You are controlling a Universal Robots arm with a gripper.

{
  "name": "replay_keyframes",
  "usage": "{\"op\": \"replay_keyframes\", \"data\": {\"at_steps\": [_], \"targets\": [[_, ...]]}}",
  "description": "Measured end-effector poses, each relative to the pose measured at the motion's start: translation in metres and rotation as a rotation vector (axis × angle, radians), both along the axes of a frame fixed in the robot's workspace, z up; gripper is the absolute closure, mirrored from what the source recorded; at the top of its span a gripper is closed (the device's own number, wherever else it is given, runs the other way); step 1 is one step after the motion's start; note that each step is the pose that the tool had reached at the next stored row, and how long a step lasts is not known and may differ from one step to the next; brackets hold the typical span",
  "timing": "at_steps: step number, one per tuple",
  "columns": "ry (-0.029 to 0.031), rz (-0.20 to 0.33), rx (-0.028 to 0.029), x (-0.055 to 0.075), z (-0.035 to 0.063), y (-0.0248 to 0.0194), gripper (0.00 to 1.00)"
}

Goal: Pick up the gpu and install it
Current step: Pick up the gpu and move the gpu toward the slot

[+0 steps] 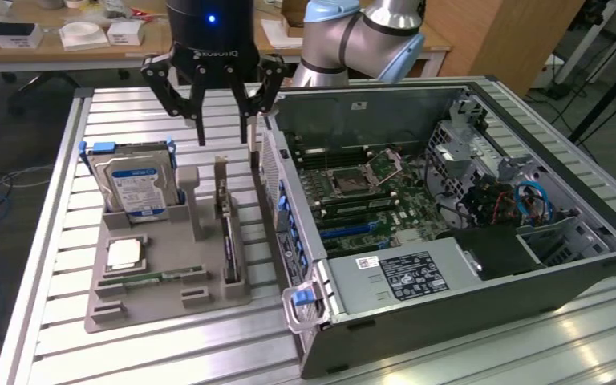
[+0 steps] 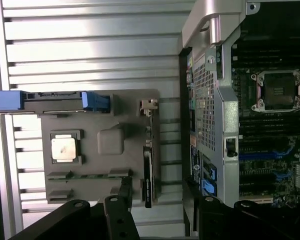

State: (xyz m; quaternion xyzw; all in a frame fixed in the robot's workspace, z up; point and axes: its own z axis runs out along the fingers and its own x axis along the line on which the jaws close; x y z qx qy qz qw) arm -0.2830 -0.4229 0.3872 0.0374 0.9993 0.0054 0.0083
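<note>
The gpu [image 1: 227,233] is a thin black card standing on edge in a slot of the grey holder [image 1: 142,301], its pale metal bracket [image 1: 221,172] at the far end. From the wrist view it is a narrow dark strip [image 2: 148,176] with the bracket [image 2: 149,106] at one end. My gripper [image 1: 224,138] hangs open above the holder's far end, a little above the bracket and clear of the card. Nothing is between its black fingers [image 2: 121,207]. The open computer case [image 1: 565,277] lies just beyond the card on the exterior view's right, with its motherboard [image 1: 378,200] exposed.
The holder also carries a blue-labelled hard drive [image 1: 134,188] standing upright, a square processor [image 1: 124,253] and a green memory stick [image 1: 156,277]. The case's perforated rear wall [image 2: 205,95] rises close beside the gpu. Slatted aluminium table [image 1: 500,353] lies all around.
</note>
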Motion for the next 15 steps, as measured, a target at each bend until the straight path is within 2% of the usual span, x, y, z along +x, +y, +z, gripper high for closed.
{"op": "replay_keyframes", "data": {"at_steps": [4,8,15], "targets": [[0.0,0.0,-0.0029,0.0,-0.0004,-0.0041,0.47],[-0.0001,0.0,-0.0032,0.0,-0.0006,-0.0086,0.47],[0.0,0.0,-0.0052,0.0,-0.002,-0.0119,0.47]]}}
